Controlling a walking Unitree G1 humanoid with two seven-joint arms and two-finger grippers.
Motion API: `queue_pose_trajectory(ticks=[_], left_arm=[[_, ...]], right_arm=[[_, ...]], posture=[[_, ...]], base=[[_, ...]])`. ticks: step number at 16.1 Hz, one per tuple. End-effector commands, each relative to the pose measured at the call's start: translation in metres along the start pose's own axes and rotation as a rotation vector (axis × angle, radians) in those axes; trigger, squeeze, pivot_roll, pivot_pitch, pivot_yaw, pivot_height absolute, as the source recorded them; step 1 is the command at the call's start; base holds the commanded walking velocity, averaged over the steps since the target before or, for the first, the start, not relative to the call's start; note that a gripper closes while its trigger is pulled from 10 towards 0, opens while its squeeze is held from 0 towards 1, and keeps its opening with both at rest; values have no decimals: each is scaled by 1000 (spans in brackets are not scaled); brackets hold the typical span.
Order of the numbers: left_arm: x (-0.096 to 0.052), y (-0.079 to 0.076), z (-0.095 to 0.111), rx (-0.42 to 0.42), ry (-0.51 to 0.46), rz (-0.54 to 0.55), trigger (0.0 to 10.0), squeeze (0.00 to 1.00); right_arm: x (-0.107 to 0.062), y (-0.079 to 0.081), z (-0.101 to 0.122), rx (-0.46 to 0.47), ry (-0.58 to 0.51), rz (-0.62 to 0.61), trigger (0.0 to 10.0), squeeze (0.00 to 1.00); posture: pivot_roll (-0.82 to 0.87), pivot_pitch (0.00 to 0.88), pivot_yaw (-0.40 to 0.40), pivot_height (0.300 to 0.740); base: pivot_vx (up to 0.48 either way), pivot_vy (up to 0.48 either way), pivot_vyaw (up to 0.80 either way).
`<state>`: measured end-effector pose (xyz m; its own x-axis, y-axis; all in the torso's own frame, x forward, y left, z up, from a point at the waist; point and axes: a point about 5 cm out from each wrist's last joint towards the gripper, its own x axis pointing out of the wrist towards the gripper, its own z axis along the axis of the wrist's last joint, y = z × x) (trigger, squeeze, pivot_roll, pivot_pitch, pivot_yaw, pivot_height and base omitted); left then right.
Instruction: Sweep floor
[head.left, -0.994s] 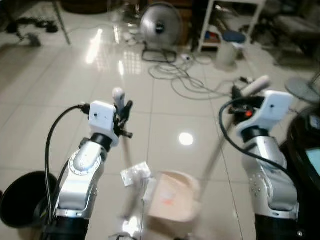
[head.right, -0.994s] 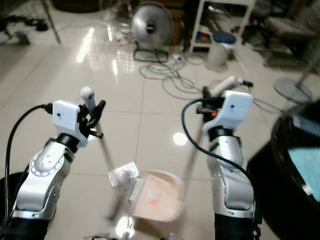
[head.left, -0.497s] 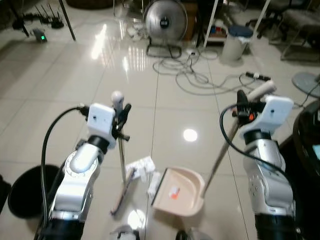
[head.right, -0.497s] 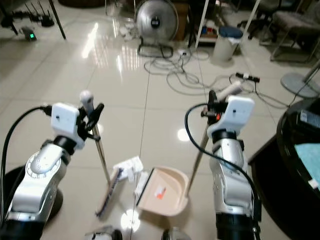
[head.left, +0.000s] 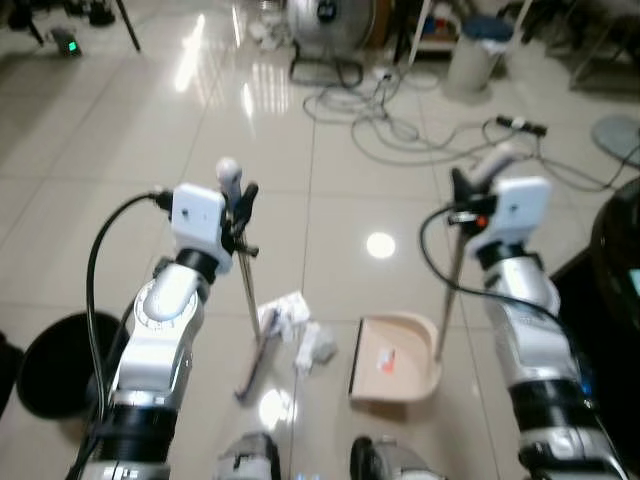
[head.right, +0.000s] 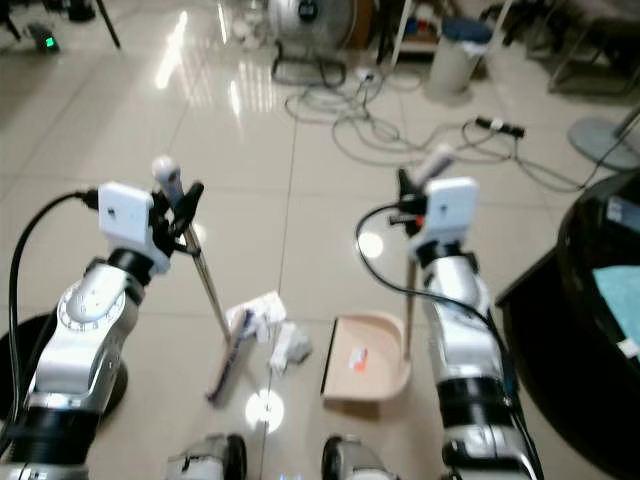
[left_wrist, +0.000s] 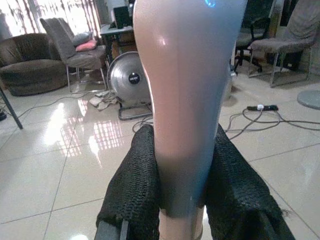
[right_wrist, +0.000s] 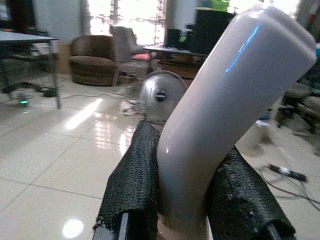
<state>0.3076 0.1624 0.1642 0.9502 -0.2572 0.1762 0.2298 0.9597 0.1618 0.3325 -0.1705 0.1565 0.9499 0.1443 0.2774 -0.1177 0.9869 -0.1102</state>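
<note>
**Broom and dustpan held over the paper scraps**

At lower centre of your head view sits the dustpan (head.left: 395, 358), its pole clenched by your right gripper (head.left: 463, 196). Left of it, your left gripper (head.left: 240, 208) clamps the broom (head.left: 247, 300), its head touching crumpled paper scraps (head.left: 300, 328) at frame centre.

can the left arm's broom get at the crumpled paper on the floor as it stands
Probably yes: the left gripper is shut on the broom, whose head rests right beside the crumpled paper, with bare floor between paper and dustpan.
</note>
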Motion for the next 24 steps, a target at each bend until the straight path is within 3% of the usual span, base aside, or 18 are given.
queue_pose_trajectory(ticks=[1, 2, 5, 8, 11, 13, 14, 16, 18, 22, 24], left_arm=[[1, -2, 8, 8, -48, -7, 10000, 0], [3, -5, 9, 12, -61, -26, 10000, 0], [6, -7, 20, 21, -110, -49, 10000, 0], [4, -7, 23, 13, -128, -67, 10000, 0], [4, -9, 20, 10, -133, -73, 10000, 0], [10, -15, 20, 10, -146, -91, 10000, 0], [12, -17, 19, 7, -147, -102, 10000, 0], [22, -32, 10, -25, -149, -148, 10000, 0], [32, -42, 4, -42, -140, -170, 10000, 0], [49, -72, -8, -71, -109, -256, 10000, 0], [55, -80, 1, -172, -154, -267, 10000, 0]], right_arm=[[1, 1, -1, -71, -19, 21, 10000, 0], [3, 2, -13, -145, -17, 30, 10000, 0], [5, -2, -18, -187, -47, -1, 10000, 0], [10, 4, -14, -122, -112, -8, 10000, 0], [7, 31, -14, -113, -181, 43, 10000, 0], [-3, 59, -24, -102, -175, 101, 10000, 0], [-5, 65, -27, -96, -169, 114, 10000, 0], [-15, 83, -36, -108, -144, 165, 10000, 0], [-17, 89, -38, -112, -141, 171, 10000, 0], [-10, 93, -32, -93, -162, 147, 10000, 0], [-8, 91, -33, -85, -152, 122, 10000, 0]], posture=[[177, 267, 1, 740], [193, 293, 4, 740], [241, 332, 9, 740], [240, 340, 14, 740], [235, 347, 26, 740], [239, 350, 27, 740], [243, 354, 21, 740], [237, 349, 28, 740], [226, 349, 24, 740], [180, 338, 29, 740], [178, 336, 29, 740]], base=[[0, 0, 0], [0, 0, 0], [0, 0, 0], [0, 0, 0], [0, 0, 0], [0, 0, 0], [0, 0, 0], [0, 0, 0], [0, 0, 0], [0, 0, 0], [0, 0, 0]])
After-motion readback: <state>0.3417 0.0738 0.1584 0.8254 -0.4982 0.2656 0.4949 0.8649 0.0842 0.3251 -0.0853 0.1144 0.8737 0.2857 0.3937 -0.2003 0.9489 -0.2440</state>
